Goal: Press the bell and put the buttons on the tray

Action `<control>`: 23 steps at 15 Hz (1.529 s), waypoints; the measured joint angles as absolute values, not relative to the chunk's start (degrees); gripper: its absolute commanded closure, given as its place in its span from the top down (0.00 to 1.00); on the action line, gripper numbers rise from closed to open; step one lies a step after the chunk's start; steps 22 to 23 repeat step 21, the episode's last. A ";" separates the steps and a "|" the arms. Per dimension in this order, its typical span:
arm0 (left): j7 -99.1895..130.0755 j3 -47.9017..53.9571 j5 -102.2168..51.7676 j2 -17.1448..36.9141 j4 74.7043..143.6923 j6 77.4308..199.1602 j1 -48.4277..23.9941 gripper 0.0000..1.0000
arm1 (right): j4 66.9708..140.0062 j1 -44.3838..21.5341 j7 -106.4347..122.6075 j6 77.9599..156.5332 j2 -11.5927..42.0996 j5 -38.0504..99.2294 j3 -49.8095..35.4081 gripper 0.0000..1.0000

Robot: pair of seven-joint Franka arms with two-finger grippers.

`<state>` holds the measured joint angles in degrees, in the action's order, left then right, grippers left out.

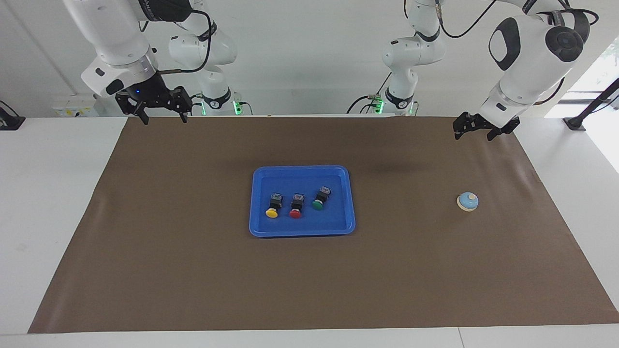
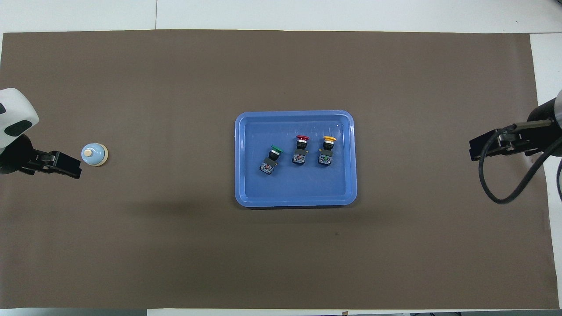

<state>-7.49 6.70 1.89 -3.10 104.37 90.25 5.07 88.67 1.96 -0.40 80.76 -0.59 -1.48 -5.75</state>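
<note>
Tray (image 1: 302, 229) holds three buttons (image 1: 295, 205). Bell (image 1: 467, 201) stands toward the left arm's end. Left gripper (image 1: 475, 132) and right gripper (image 1: 163, 116) hang raised, jaws apart, empty.

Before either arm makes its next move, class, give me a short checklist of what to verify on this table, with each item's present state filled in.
1. Green button, red button and yellow button all in the tray: ok.
2. Bell upright on the mat, nothing touching it now: ok.
3. Left gripper raised, open, empty: ok.
4. Right gripper waiting, open, empty: ok.
5. Whether the bell has rung: cannot tell.
</note>
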 measured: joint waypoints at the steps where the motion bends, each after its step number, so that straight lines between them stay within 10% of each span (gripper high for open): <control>1: -7.49 6.61 1.89 -2.84 104.37 90.27 5.01 1.00 | 88.67 1.96 -0.40 80.76 -0.59 -1.48 -5.75 1.00; 23: -3.78 6.36 1.89 -0.06 97.21 89.35 1.02 1.00 | 88.67 1.96 -0.40 80.76 -0.59 -1.47 -5.75 1.00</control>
